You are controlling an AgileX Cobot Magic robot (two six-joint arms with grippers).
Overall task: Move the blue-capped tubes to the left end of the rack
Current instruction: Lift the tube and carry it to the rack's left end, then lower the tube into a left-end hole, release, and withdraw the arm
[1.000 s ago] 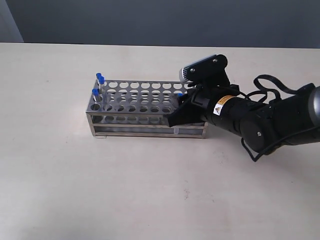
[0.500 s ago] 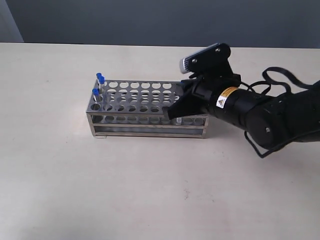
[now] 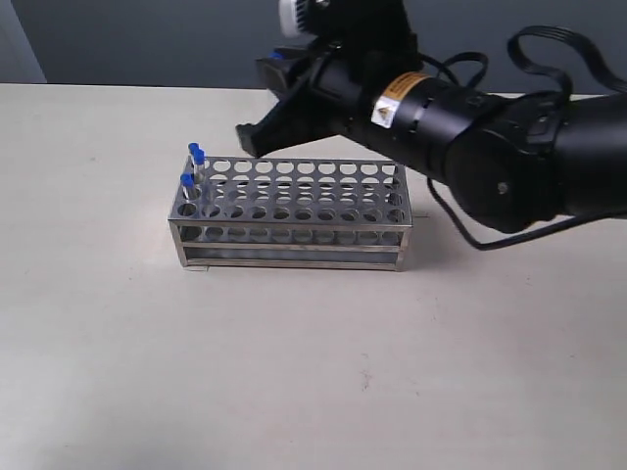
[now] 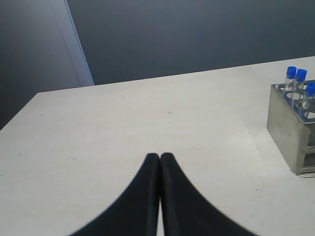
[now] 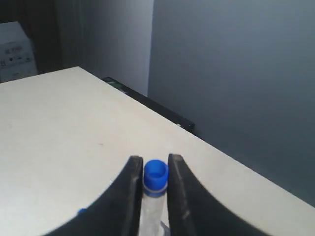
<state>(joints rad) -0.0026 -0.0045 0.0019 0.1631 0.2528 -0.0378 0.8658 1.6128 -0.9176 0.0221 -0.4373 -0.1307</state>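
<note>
Pale beige table (image 3: 294,372) fills most of your view; dark grey wall (image 3: 147,39) behind it.
One rack (image 3: 294,220) stands on table near centre, long side towards exterior camera.
You have two grippers: right gripper (image 5: 155,166) raised above rack's rear edge, fingers clamped on a tube just under its cap; left gripper (image 4: 160,158) over bare table, off rack's left end and apart from it, fingers pressed together with nothing between.
Blue-capped tubes (image 3: 193,166), four by your count: three upright in holes at rack's left end; fourth tube (image 5: 155,179) in right gripper.
</note>
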